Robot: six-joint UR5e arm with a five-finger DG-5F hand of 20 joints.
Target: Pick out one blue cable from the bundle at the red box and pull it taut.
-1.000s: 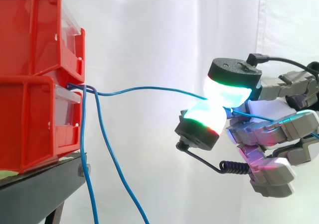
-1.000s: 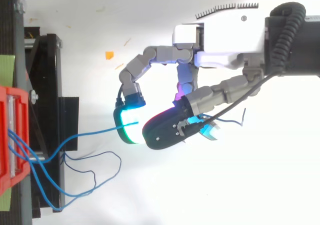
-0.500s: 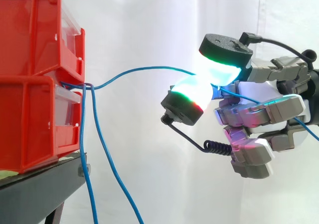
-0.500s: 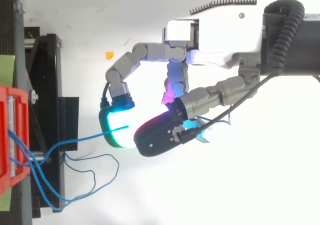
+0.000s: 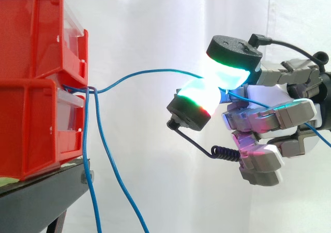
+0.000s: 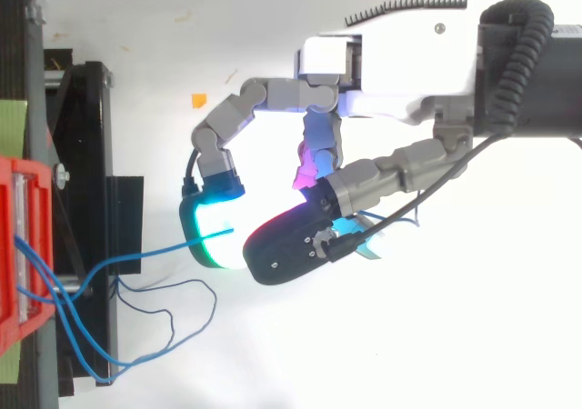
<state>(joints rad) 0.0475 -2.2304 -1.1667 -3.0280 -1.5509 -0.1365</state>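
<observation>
Since the blue cable [image 5: 145,72] looks thin, light and limp, I judge a firm pinch partway along its free run the right hold. The hand [image 5: 269,120] has it just so, nipped between two glowing pads [image 5: 199,96]. Ahead of the hand it arcs slack to the bundle [image 5: 92,91] at the red box [image 5: 31,129]. The side view shows that sag, while the top view shows the spare strands spreading sideways.

we can't see the actual contact: the blue cable [image 5: 150,72] is lost in the glare between the hand [image 5: 274,116]'s pads [image 5: 230,72]. behind the hand the arm [image 6: 527,64] is cut by the edge. opposite the hand the red bins [image 5: 31,88] are cropped, cable entry too small to trace. loose blue cables [image 5: 111,160] below the hand run off the bottom edge.
</observation>
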